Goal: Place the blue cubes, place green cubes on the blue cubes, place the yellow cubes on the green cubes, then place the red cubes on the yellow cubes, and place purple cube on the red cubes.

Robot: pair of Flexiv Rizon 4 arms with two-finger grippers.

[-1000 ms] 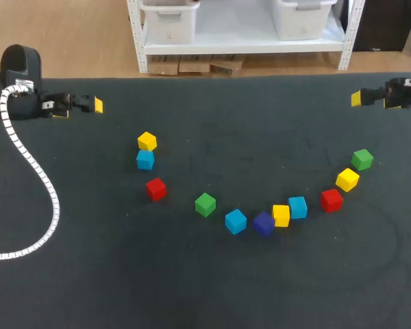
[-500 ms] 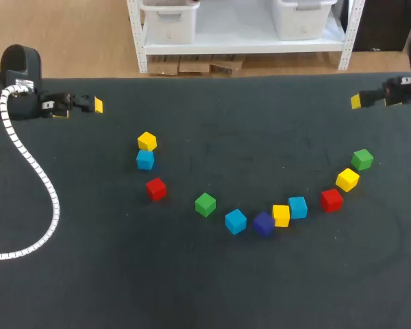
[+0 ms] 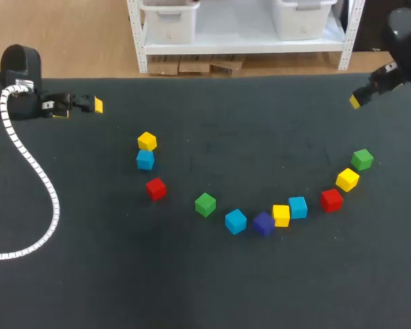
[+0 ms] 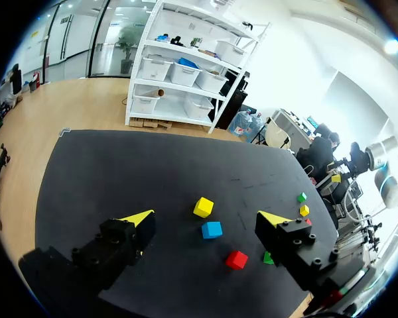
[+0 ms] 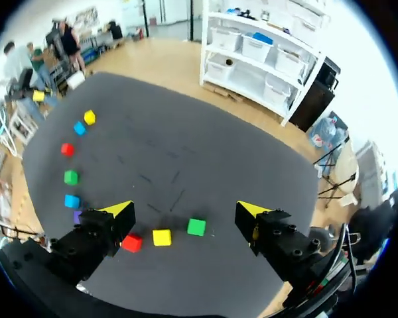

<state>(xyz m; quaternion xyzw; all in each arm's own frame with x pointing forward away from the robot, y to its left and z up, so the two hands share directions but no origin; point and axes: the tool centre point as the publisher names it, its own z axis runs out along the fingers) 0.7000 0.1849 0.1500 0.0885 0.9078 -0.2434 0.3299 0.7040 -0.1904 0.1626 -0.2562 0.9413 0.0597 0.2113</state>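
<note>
A curved row of cubes lies on the dark table: yellow, blue, red, green, blue, purple, yellow, blue, red, yellow and green. My left gripper stands open at the far left edge, well clear of them. In the left wrist view that gripper is empty. My right gripper hangs open and empty at the far right corner, beyond the green cube.
A white ribbed cable loops over the table's left part from my left arm. The table's far edge runs just behind both grippers.
My right arm has risen and swung, tilting its gripper down toward the table. The left arm and all cubes have stayed where they were.
</note>
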